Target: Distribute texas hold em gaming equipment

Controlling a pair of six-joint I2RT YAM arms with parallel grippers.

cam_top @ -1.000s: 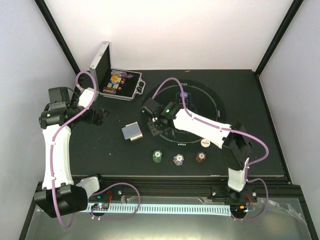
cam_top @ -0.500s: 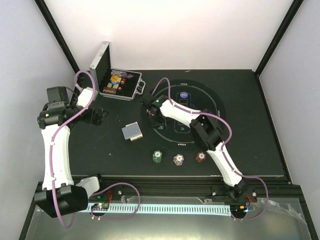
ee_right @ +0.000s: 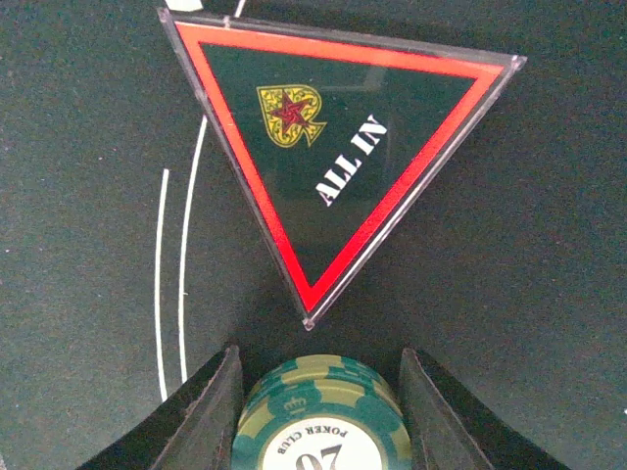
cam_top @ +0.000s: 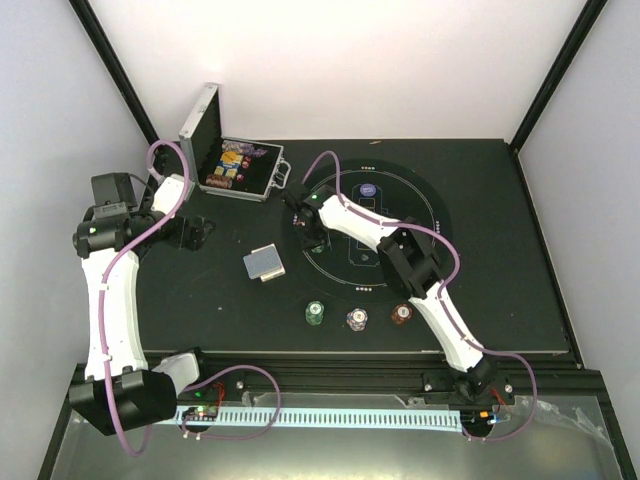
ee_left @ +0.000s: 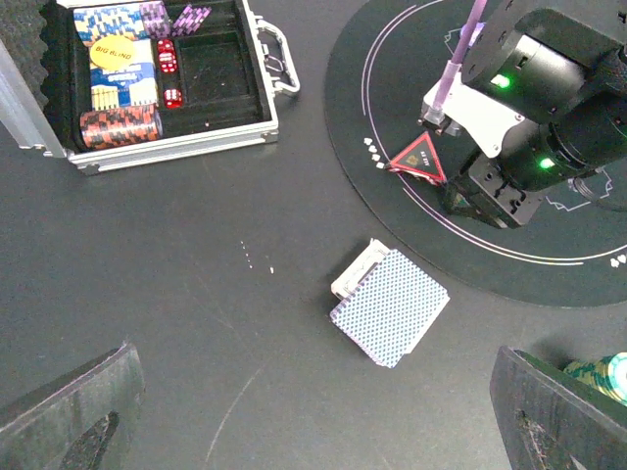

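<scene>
My right gripper is shut on a stack of green poker chips, low over the left part of the round mat. Just beyond the chips the red triangular "ALL IN" marker lies flat on the mat, a small gap away. Seen from above, the right gripper sits near the mat's left edge. The deck of blue-backed playing cards lies on the table left of the mat. My left gripper hangs open above bare table, short of the cards. Green, blue-white and dark red chip stacks stand in a row near the front.
The silver case lies open at the back left, holding more chips, dice and a yellow button. A purple button rests on the mat's far side. The right arm stretches across the mat. White walls enclose the table on three sides.
The right arm's elbow has swung in over the mat and its gripper, still holding the green chips, has shifted slightly toward the back. The left arm has barely moved.
</scene>
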